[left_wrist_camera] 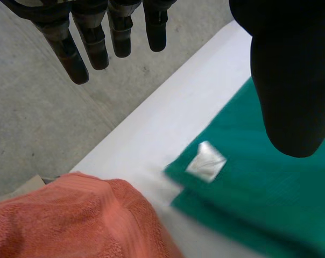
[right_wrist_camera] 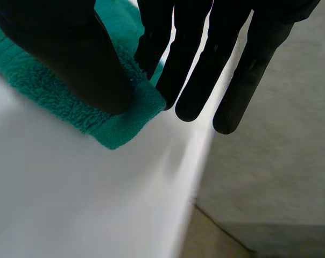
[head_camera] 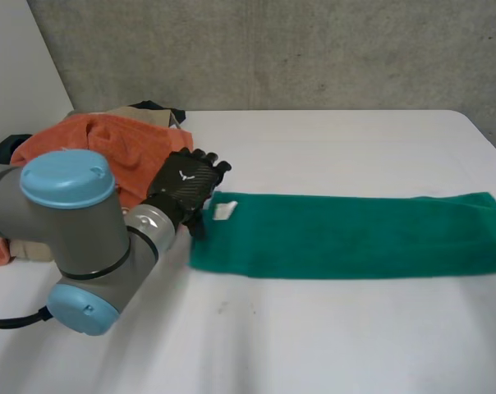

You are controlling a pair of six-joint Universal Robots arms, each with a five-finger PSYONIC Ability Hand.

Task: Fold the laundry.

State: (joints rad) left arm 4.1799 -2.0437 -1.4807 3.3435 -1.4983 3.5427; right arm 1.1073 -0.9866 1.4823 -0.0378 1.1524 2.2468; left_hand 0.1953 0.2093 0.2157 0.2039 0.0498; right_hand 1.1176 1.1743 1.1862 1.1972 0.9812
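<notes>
My left hand [head_camera: 186,182] sits left of centre in the head view, hovering over the near-left end of the green towel [head_camera: 346,238]. Its own wrist camera shows the fingers [left_wrist_camera: 98,43] straight and spread, the thumb standing apart from them, and nothing between them, so it is open and empty. Below the thumb lies the towel's corner with a small white tag [left_wrist_camera: 206,161] on it. I cannot tell whether any part of the hand touches the cloth. The left arm [head_camera: 75,238] fills the lower left of the head view. My right hand [right_wrist_camera: 71,59] is on the towel's other end. In its wrist camera the thumb presses down on the corner and the nearest finger [right_wrist_camera: 152,37] meets the cloth's edge from the far side, so the corner is pinched between them. The other fingers are straight and reach out past the table's edge. The towel lies as a long, narrow, flat band across the middle of the head view, running from the left hand to the right edge of the frame. It lies on the white table [head_camera: 330,336]. At upper left, just beside the left hand, is a heap of orange towel [head_camera: 117,144], with a dark cloth [head_camera: 159,107] behind it.
</notes>
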